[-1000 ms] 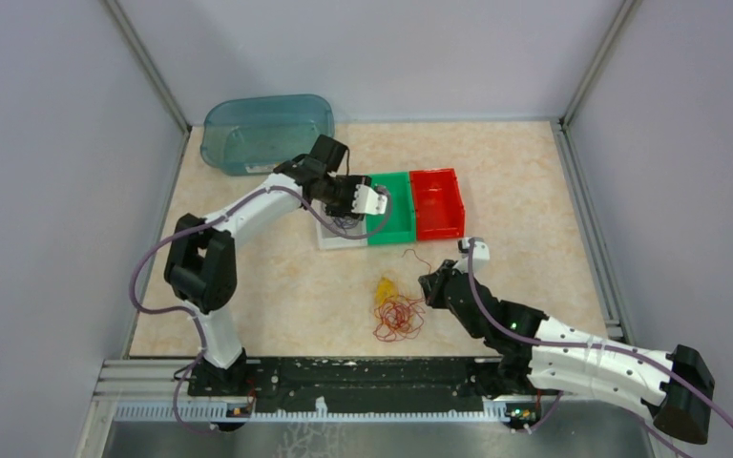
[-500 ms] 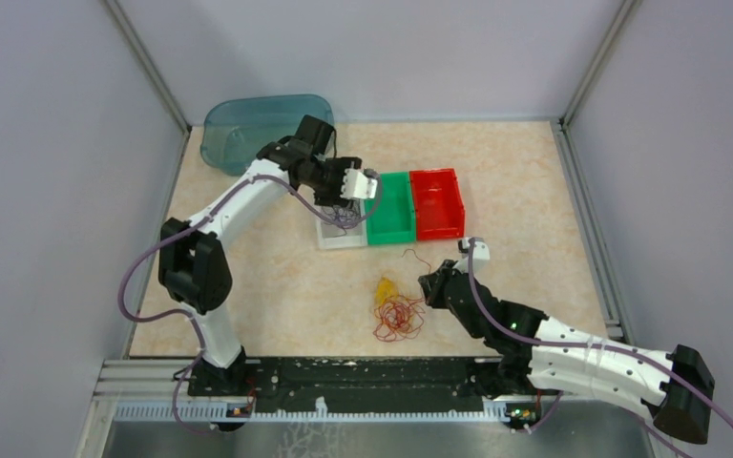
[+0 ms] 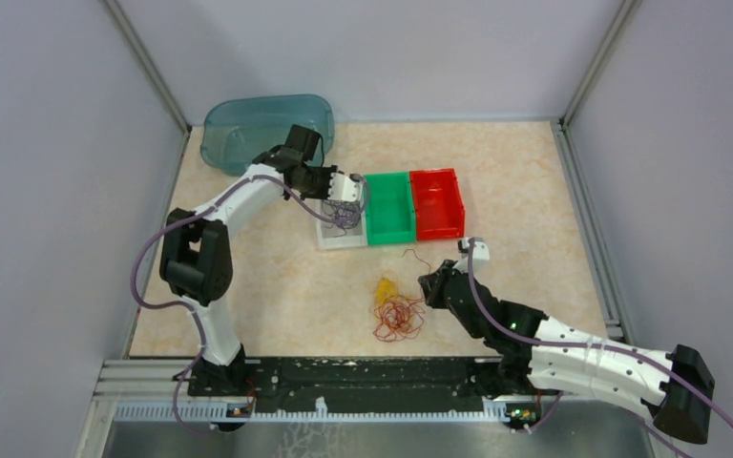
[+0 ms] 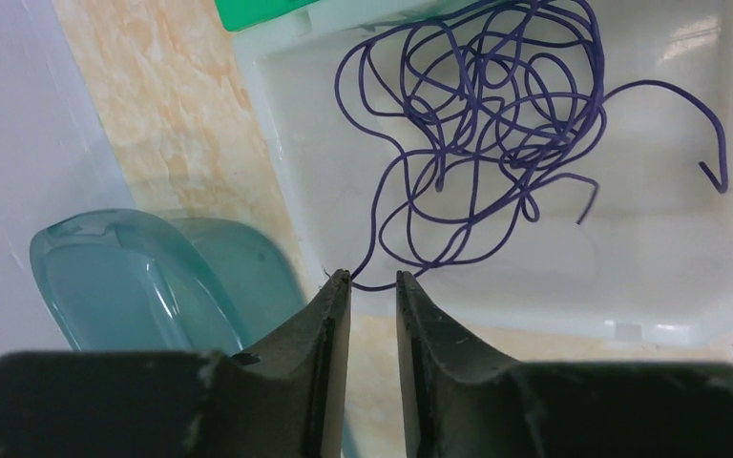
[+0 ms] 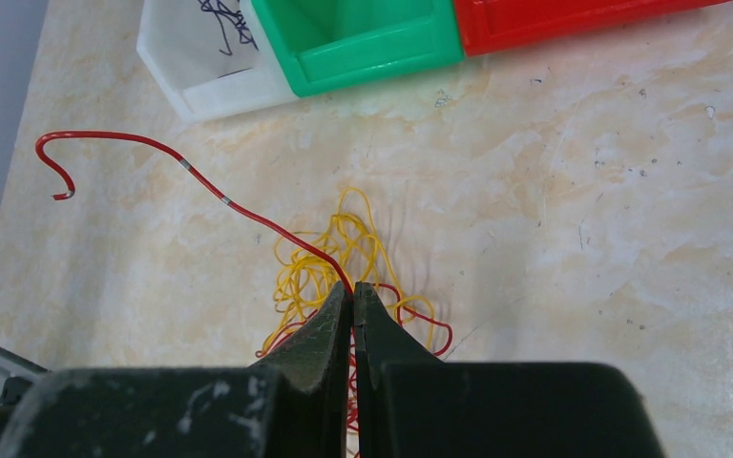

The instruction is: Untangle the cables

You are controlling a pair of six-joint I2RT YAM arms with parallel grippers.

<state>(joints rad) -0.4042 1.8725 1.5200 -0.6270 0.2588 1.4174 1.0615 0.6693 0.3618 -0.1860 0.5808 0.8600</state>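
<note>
Cables in three lots

Purple cable (image 4: 477, 105): a loose curly tangle lying inside the white bin (image 4: 649, 277), one hooked end flung out toward the bin's wall. Left hand (image 4: 373, 281) hangs at the bin's edge, its fingers narrowly apart with a small gap between the tips. The lowest loop of the purple strand crosses right at that gap; can't tell whether it touches the fingers.

Red cable (image 5: 202, 181): one long strand is pinched between the tips of the right hand (image 5: 352, 291), which is closed tight on it. The strand arcs away over the surface (image 5: 582, 191) to a hooked free end. The rest is a clump under the hand.

Yellow cable (image 5: 348, 224): a small curly clump on the surface, mixed into the red one, just in front of the right hand.

Green bin (image 3: 389, 207) touches the white one and red bin (image 3: 436, 202) touches the green, all in a row. Teal tub (image 3: 258, 129) sits at the far left corner, behind the left arm
</note>
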